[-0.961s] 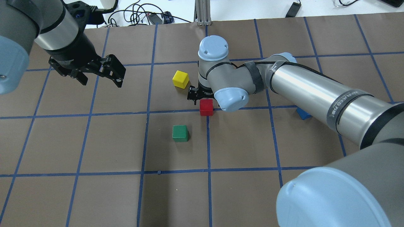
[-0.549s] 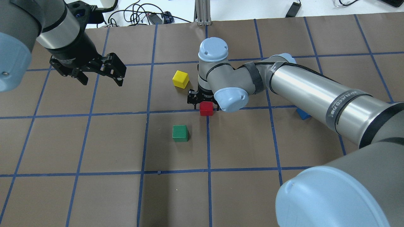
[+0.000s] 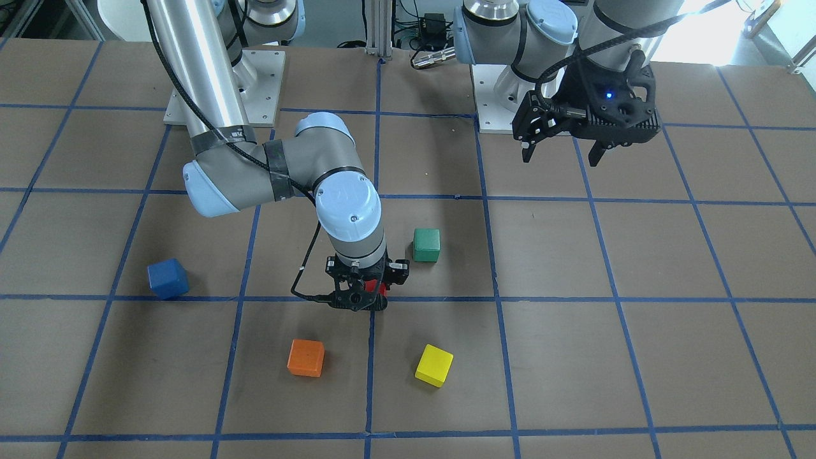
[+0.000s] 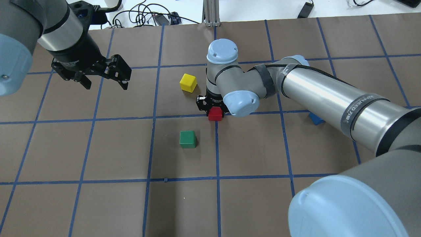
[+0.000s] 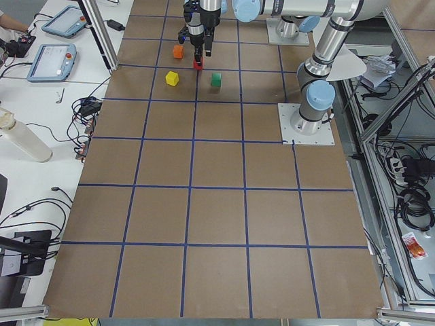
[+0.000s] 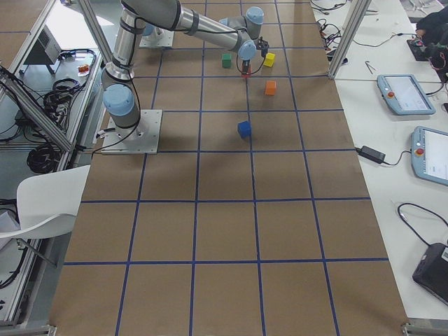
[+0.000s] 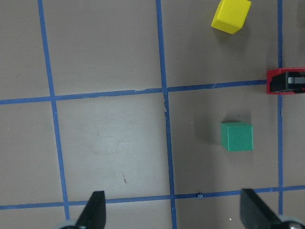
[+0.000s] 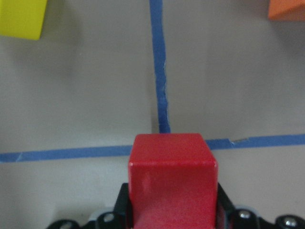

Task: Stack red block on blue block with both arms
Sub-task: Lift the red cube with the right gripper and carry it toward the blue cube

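The red block sits on a blue tape crossing near the table's middle. My right gripper stands straight down over it, with its fingers pressed against the block's two sides. In the right wrist view the red block fills the gap between the jaws. Only a sliver of red shows in the front view. The blue block lies apart on the robot's right, half hidden behind the right arm in the overhead view. My left gripper hangs open and empty above the far left of the table.
A green cube lies just in front of the red block. A yellow cube lies beyond it. An orange cube lies on the far side, hidden by the right arm in the overhead view. Cables lie past the table's far edge.
My right gripper has closed on the red block, which now shows less in the overhead view. The left gripper has barely moved.
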`<state>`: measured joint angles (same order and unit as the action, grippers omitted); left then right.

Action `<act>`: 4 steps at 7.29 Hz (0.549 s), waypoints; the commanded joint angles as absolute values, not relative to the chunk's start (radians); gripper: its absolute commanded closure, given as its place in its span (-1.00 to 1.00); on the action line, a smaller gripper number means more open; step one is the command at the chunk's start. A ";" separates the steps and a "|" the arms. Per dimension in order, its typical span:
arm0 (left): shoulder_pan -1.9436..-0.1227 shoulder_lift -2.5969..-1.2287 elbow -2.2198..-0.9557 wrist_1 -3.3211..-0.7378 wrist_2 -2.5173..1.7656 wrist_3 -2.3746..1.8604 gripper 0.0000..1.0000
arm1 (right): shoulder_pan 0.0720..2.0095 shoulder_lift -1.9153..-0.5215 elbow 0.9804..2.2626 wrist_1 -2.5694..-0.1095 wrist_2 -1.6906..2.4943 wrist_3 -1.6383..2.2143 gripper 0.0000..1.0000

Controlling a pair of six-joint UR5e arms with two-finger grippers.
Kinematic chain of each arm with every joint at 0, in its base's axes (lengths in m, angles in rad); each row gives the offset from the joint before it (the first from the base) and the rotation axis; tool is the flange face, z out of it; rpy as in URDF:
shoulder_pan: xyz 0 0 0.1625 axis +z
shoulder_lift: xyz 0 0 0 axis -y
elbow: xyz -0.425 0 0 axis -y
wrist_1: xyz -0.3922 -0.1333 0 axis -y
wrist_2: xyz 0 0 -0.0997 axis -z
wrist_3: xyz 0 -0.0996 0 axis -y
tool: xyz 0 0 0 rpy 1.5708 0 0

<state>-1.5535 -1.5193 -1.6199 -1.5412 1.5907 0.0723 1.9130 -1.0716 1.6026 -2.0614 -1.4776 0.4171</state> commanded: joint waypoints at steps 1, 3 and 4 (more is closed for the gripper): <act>-1.554 -1.520 -1.620 -1.542 1.600 0.071 -1.00 | 1.844 -1.167 1.511 -1.828 -1.563 0.315 1.00; -1.555 -1.522 -1.621 -1.540 1.600 0.071 -1.00 | 1.681 -1.270 1.489 -1.677 -1.557 0.106 1.00; -1.555 -1.522 -1.621 -1.540 1.600 0.071 -1.00 | 1.587 -1.296 1.491 -1.639 -1.563 -0.046 1.00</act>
